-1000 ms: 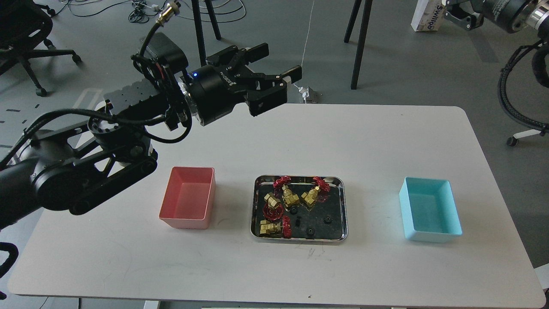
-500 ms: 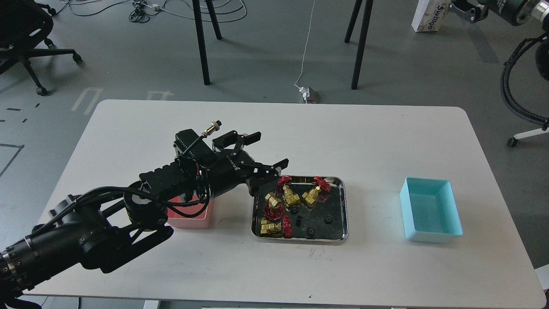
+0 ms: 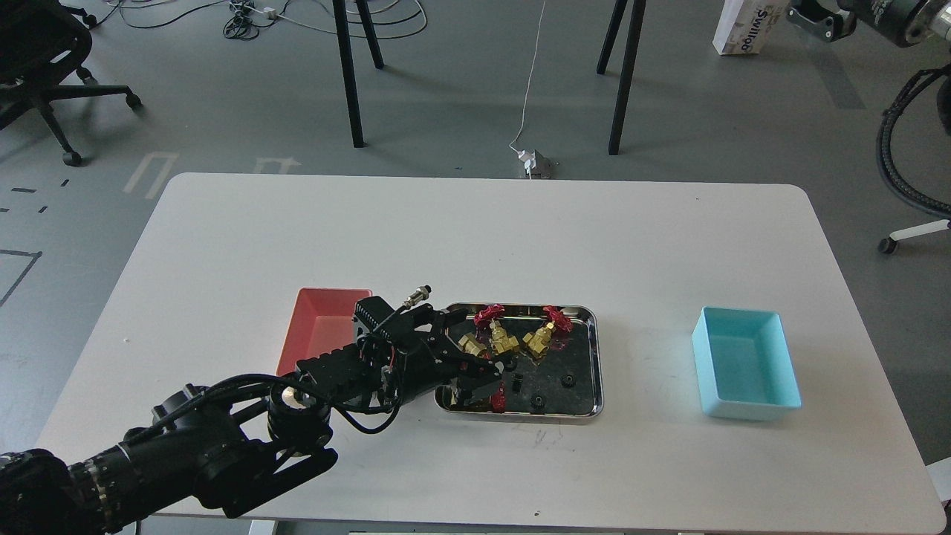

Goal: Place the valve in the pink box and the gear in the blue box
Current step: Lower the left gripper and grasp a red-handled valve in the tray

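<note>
A white rectangular table with rounded corners [image 3: 475, 238] fills most of the head view, standing on a grey floor [image 3: 461, 89]. Near its middle sits a shiny steel tray [image 3: 591, 357]. To the left of the tray is the salmon-pink rectangular plastic box [image 3: 323, 327], and well apart on the right is the light cyan rectangular plastic box [image 3: 745, 368]; its inside shows nothing.

The left gripper [image 3: 475, 368] reaches over the near left part of the tray, its dark fingers still above the parts there. Against the tray's dark reflection they are spread wide and pinch nothing.

In the tray's far half lie small brass valves with red handwheels, one [image 3: 499, 334] just right of the gripper and another [image 3: 546, 331] further right. A red handwheel [image 3: 496, 401] shows at the near edge under the gripper. Tiny black gears [image 3: 567, 380] lie on the tray's right half.

Beyond the table, black stand legs [image 3: 349, 67] rise from the floor, a white cable [image 3: 529, 82] trails to a plug, and a black office chair [image 3: 44, 52] stands far left. The right arm [image 3: 884, 15] shows at the far right corner; its gripper's state cannot be told.
</note>
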